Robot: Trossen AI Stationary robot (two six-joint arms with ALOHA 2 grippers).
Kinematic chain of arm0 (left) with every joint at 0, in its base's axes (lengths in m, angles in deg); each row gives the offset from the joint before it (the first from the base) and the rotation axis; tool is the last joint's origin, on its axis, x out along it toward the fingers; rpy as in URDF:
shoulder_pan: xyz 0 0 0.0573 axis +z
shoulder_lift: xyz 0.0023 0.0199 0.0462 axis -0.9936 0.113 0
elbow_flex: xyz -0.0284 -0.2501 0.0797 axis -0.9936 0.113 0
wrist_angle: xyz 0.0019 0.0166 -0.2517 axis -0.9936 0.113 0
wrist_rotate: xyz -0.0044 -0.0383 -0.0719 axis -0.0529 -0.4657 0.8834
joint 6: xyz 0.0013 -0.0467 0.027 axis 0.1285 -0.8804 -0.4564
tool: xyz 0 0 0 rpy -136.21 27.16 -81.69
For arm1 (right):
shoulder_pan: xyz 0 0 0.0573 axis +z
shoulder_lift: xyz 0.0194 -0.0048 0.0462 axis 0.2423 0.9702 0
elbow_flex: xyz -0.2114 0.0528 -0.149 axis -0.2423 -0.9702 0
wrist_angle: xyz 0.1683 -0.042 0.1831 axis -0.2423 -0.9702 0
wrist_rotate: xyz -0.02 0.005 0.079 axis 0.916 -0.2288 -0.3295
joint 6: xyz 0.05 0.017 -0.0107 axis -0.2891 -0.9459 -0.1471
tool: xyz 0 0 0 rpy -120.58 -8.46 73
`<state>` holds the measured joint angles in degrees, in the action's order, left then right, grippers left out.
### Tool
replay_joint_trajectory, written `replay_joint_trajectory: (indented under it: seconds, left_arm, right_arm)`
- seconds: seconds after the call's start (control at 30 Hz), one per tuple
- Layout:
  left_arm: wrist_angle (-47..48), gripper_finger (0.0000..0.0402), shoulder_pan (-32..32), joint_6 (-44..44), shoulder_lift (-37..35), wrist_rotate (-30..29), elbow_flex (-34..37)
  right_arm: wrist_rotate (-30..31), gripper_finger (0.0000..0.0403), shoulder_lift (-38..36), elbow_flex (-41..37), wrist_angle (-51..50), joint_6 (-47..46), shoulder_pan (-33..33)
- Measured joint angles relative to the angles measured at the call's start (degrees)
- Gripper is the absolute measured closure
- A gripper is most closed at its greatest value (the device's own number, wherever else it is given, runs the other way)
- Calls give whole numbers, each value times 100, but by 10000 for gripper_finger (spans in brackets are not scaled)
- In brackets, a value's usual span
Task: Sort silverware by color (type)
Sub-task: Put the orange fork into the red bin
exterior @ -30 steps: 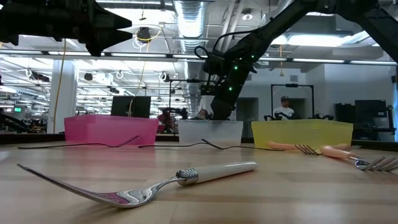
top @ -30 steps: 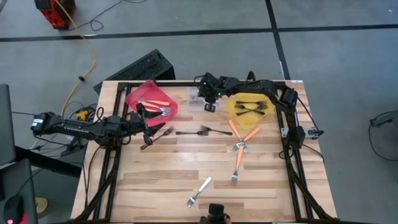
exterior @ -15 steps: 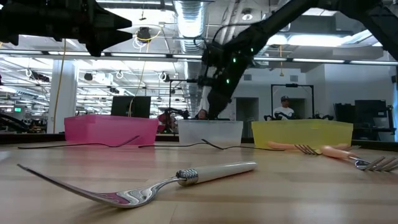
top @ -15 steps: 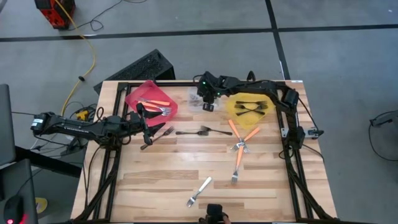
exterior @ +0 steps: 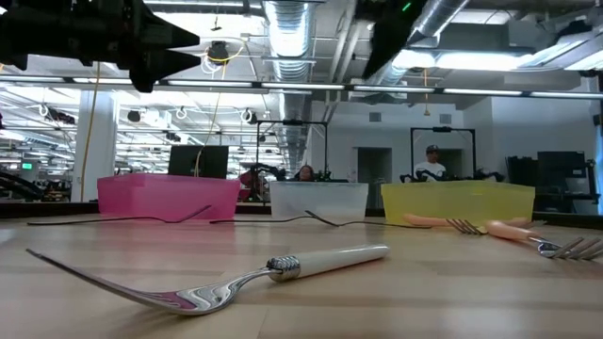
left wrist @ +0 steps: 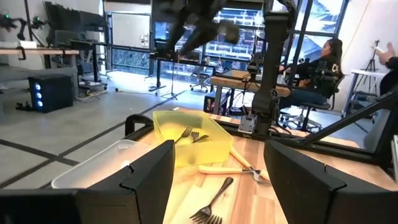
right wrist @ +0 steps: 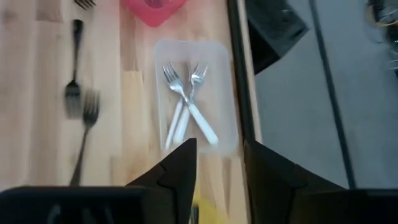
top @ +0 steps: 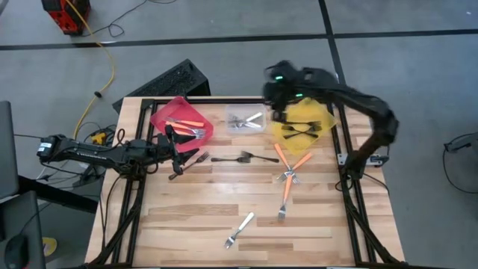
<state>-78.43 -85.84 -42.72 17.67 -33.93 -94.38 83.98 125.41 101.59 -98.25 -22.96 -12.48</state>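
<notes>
Overhead first: my right hand (top: 278,96) is raised and blurred above the desk's (top: 187,217) far edge, between the clear bin (top: 246,119) and the yellow bin (top: 302,125). From here I cannot tell its fingers' spread. Three white forks (top: 249,122) lie crossed in the clear bin, just beside that hand and apart from it. Black forks (top: 301,128) lie in the yellow bin, orange-handled forks (top: 187,125) in the red bin (top: 181,119). My left hand (top: 176,149) is raised at the red bin's near corner, with a black fork (top: 190,162) on the wood just beside it. Loose on the desk are two more black forks (top: 243,158), a cluster of orange-handled forks (top: 288,173), and one white fork (top: 239,230) near the front edge.

Level with the desk, that white fork (exterior: 236,278) fills the foreground, and the three bins stand in a row behind it. The right arm shows only as a dark shape at the upper edge, well above the clear bin (exterior: 318,201).

Left wrist camera: the left hand's fingers (left wrist: 149,177) stand wide apart with nothing between them, which the overhead view cannot resolve. A black fork (left wrist: 211,205) lies just ahead of them, the yellow bin (left wrist: 186,140) beyond.

Right wrist camera: the right hand's fingers (right wrist: 177,168) stand moderately apart and empty. The crossed white forks (right wrist: 185,115) rest in the clear bin (right wrist: 221,93) below them.
</notes>
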Motion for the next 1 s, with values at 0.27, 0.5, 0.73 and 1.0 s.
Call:
replay_joint_trajectory:
  seconds: [0.27,0.5,0.73,1.0]
  left_arm:
    - [4,168,1,-73,0,2,0]
    - [29,168,0,-115,0,4,-1]
    - [311,168,0,-387,1,7,0]
    - [490,168,0,-484,2,6,0]
  right_arm:
    - [-6,255,-1822,4,-1681,-1229,-48]
    - [-174,255,-3176,-521,-2427,-2618,496]
    - [-181,256,-4579,-2495,-1346,-3993,1550]
    - [-308,255,-5065,-4846,991,-4401,2700]
